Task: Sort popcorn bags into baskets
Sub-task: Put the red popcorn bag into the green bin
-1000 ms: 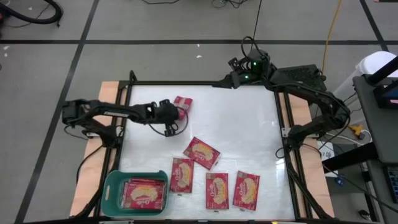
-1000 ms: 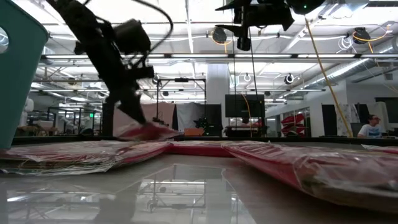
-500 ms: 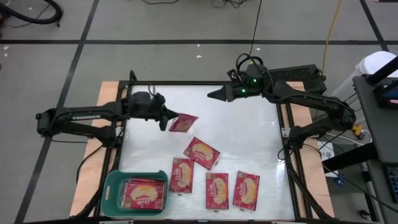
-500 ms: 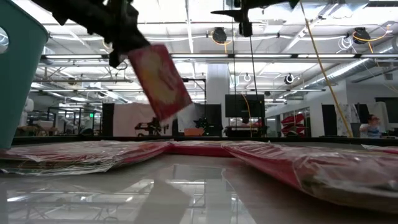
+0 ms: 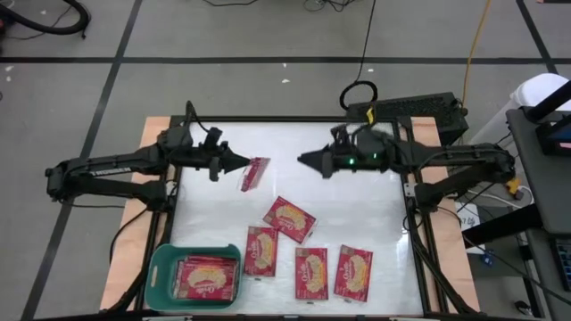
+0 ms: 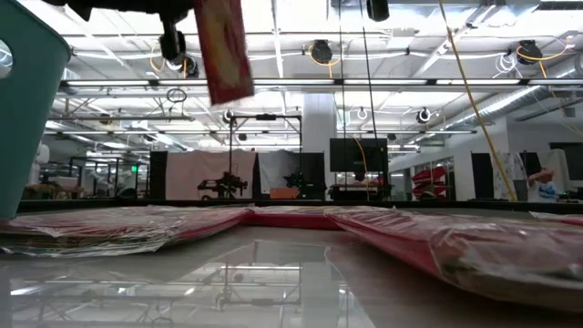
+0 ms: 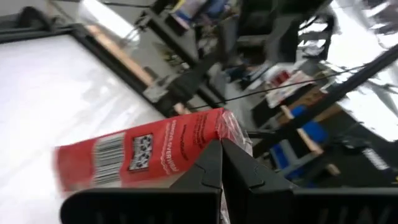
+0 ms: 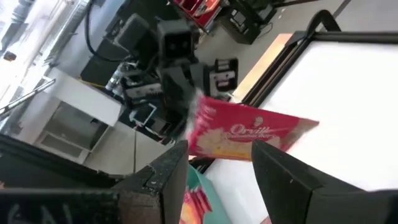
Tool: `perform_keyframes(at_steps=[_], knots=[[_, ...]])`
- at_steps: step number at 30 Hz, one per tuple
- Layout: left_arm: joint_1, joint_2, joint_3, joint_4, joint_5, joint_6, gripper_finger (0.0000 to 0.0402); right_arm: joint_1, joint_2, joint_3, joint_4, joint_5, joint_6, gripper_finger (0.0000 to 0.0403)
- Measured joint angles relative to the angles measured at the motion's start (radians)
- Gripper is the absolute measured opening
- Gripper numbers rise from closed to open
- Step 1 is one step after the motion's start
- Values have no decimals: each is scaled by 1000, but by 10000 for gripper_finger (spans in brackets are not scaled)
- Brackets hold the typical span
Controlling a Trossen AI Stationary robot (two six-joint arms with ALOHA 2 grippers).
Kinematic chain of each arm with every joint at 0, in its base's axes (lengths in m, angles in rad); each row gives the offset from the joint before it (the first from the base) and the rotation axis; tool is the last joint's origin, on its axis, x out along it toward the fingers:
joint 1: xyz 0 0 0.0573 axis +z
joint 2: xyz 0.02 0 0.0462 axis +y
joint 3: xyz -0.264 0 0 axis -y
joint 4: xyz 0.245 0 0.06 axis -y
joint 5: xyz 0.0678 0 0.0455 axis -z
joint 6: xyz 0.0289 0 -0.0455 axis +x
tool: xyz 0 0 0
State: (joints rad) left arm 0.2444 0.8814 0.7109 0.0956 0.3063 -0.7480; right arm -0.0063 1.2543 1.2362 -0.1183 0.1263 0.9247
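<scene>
Handover in progress: left gripper point(image 5: 239, 164) clamps a popcorn bag point(image 5: 254, 173) aloft.
Right gripper point(image 5: 303, 160), fingers parted, faces it; approach should centre the bag's free end between them.

Both arms are looking matte black and slender, loose black cables are looping off them, and a green light is glowing on the right arm point(image 5: 355, 162).

The far half of the white table point(image 5: 357, 214) lies bare, giving open passage below the two raised arms. The left gripper point(image 5: 239, 164), clamped on a lifted popcorn bag point(image 5: 254, 173), faces the right gripper point(image 5: 303, 160) across a short gap. Four loose bags point(image 5: 308, 254) crowd the near side, beside the teal basket point(image 5: 161, 276) in the near-left corner.
</scene>
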Motion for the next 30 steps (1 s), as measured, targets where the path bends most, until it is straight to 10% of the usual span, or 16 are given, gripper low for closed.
perform_keyframes(at_steps=[12, 22, 30], knots=[[-101, 0, 1, 225, 8, -133, 0, 153, 104, 0, 137, 156, 6, 178], [-178, 0, 1, 330, 58, -244, 0, 56, 112, 14, 199, -91, -190, 269], [-221, 0, 1, 331, 62, -291, 0, 14, 165, 207, 108, -235, -479, 266]])
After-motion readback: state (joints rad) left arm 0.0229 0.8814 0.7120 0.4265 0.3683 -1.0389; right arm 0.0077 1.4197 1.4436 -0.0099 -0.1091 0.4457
